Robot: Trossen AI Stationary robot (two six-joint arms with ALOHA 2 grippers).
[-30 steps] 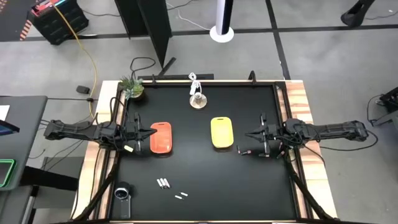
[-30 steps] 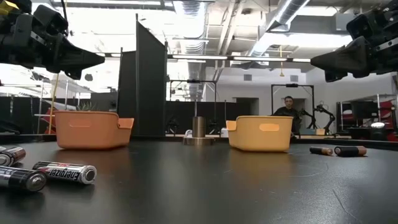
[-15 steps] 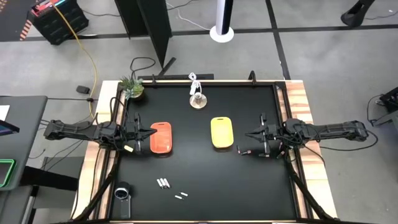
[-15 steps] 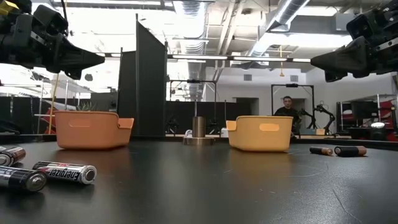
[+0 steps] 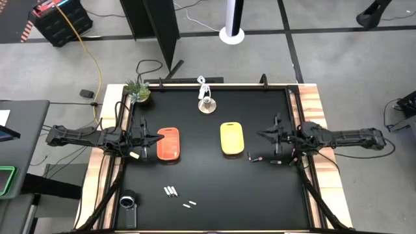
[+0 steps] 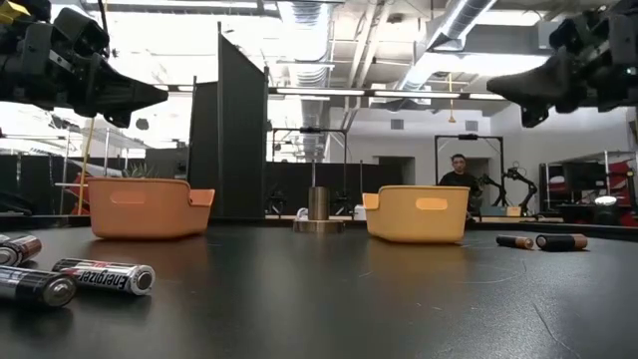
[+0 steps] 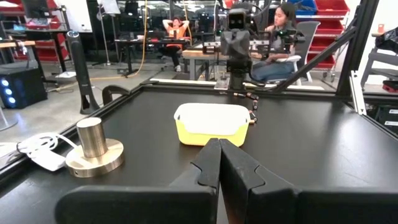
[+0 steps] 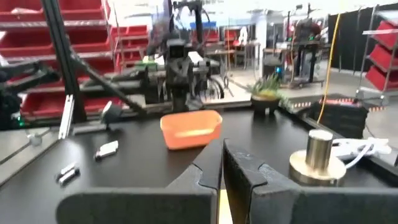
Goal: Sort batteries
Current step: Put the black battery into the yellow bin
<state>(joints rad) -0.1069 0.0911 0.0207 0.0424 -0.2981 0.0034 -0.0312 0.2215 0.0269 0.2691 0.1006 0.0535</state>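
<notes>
Only the right tool [image 5: 268, 136] has shifted since a second ago: it has swung a little away from the yellow tray [image 5: 232, 138] and tipped, so at table height its dark tip now sits slightly higher. Everything else sits where it was.

Both tools hang above the black worktop [image 5: 214, 188], well clear of it. The left tool [image 5: 160, 139] is beside the orange tray [image 5: 169, 143], on the side away from the yellow tray, its two fingers [image 7: 217, 163] pressed flat together with nothing between them. The right tool is on the far side of the yellow tray from the orange one; its fingers [image 8: 219, 163] are all but closed, a thin slit between them, and they hold nothing.

The batteries lie on the worktop in three lots, none of them in a tray. Three dark batteries [image 5: 255, 157] lie just beside the yellow tray, at its corner nearest the right tool and roughly under that tool; two show end to end in the table-height view [image 6: 543, 241]. A close cluster of batteries [image 5: 171, 191] lies in front of the orange tray, towards the worktop's front edge, and a pale battery pair [image 5: 189, 205] lies a little farther out from that tray. A metal weight [image 5: 207, 104] stands near the back edge, behind the gap between the trays. A person [image 6: 462, 172] is visible in the room beyond the yellow tray.
</notes>
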